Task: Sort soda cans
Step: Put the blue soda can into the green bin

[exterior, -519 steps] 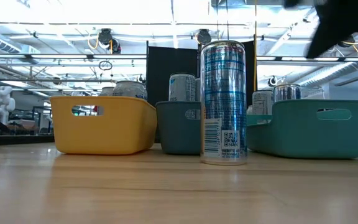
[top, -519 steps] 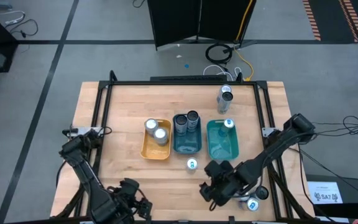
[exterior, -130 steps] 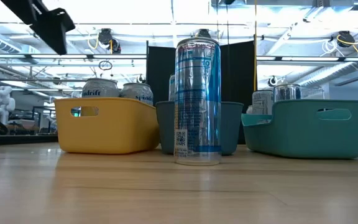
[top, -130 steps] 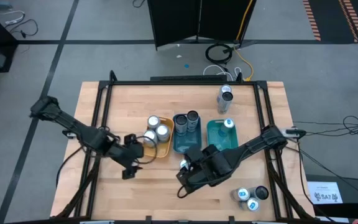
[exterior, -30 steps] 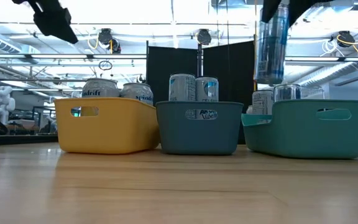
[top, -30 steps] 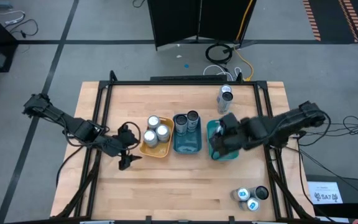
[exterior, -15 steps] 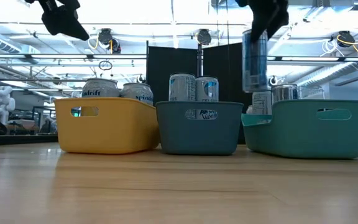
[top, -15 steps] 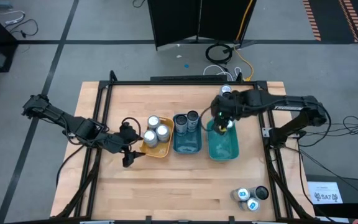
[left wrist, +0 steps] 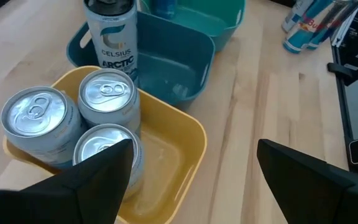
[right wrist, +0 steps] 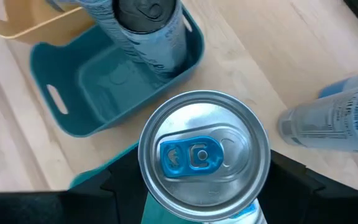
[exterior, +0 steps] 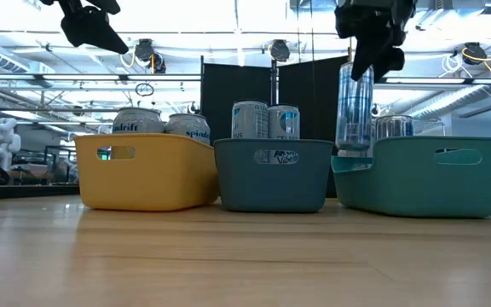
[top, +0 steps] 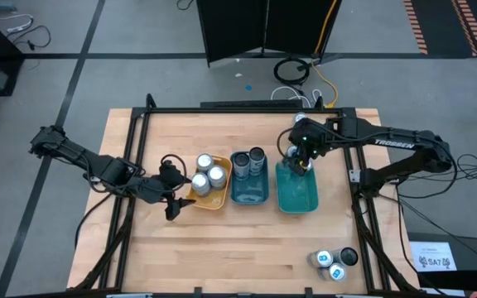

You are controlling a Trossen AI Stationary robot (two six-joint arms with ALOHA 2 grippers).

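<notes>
**Observer:** Which step is in hand?

**Me:** Placement. My right gripper (exterior: pixel 372 38) has its fingers closed around the top of a tall slim can (exterior: pixel 354 107) with a blue tab, upright, its base dipping inside the far end of the teal tray (top: pixel 298 199). Another can already stands in that tray, just beside mine.

**Observer:** And your left gripper?

**Me:** My left gripper (top: pixel 172 183) hangs wide open and empty, just outside the yellow tray (top: pixel 195 201). That tray holds three short silver cans (left wrist: pixel 109 95). The dark blue middle tray (top: pixel 249 194) holds two tall ones.

**Observer:** What remains?

**Me:** Two cans stand together on the table beyond the teal tray (top: pixel 301 124), and three sit near the front right corner (top: pixel 334 262). So I judge the sort a little over half done.

**Observer:** Next move?

**Me:** Lower the can straight until it seats on the tray floor, spread my fingers, lift clear vertically. Risk: nudging the neighbouring can and tipping it.
</notes>
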